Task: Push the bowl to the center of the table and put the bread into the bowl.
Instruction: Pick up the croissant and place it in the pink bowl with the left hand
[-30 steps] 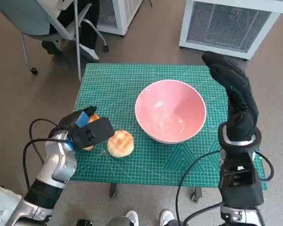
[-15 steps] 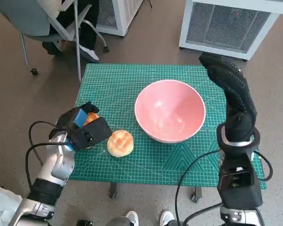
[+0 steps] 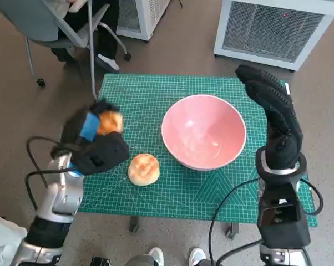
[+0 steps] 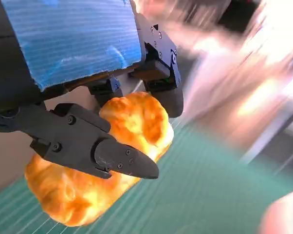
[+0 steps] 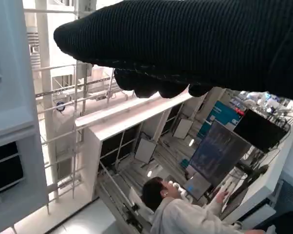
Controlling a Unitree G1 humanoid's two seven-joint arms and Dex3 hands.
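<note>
A: Where do the table point(image 3: 156, 88), bowl and bread lie?
B: The pink bowl point(image 3: 203, 131) sits near the table's middle, slightly toward its right edge. One piece of bread point(image 3: 109, 123) is held in the left hand point(image 3: 92, 145), lifted over the table's left edge; a round bun point(image 3: 143, 169) rests on the mat between hand and bowl, nearer the front edge.

A: Which relation governs the coming move?
B: The bowl lies to the right of the left hand, the nearer one for carrying. The right hand point(image 3: 272, 108) stands raised beside the bowl's right rim, fingers extended, holding nothing.

A: What does each view add?
B: The left wrist view shows fingers point(image 4: 112, 156) clamped across the bread's long axis; the head view alone shows the bowl clearly.
</note>
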